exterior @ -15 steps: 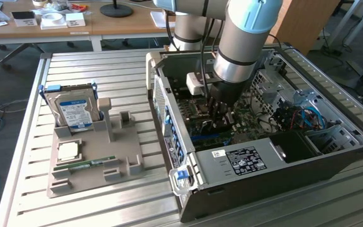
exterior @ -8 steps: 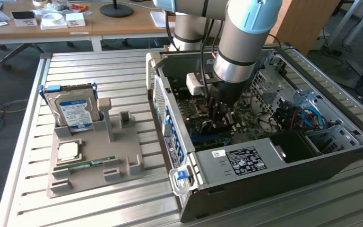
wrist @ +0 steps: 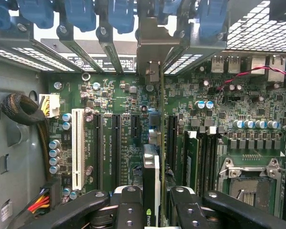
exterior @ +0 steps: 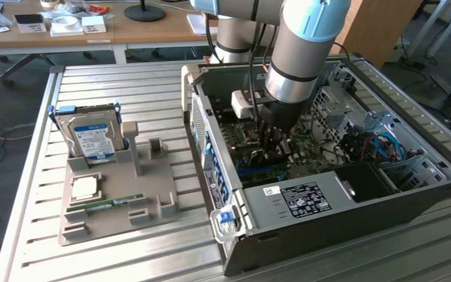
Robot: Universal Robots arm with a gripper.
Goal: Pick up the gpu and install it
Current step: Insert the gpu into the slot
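The gpu (wrist: 151, 181) stands edge-on between my fingers (wrist: 128, 205), a thin card with a green logo near its held end. My gripper (wrist: 155, 212) is shut on it. The card hangs just over the green motherboard (wrist: 114, 90), running along the gap between two long black slots (wrist: 172, 143). Its grey metal bracket (wrist: 152, 52) reaches the rear slot openings of the case. In the exterior view my gripper (exterior: 269, 154) is deep inside the open computer case (exterior: 327, 202), close over the board.
A white slot (wrist: 77, 148) and the CPU socket (wrist: 250, 176) flank the card. Cables (exterior: 378, 147) lie in the case. Outside it, a grey fixture (exterior: 115, 202) holds a hard drive (exterior: 92, 138), a CPU (exterior: 84, 187) and a memory stick (exterior: 104, 204).
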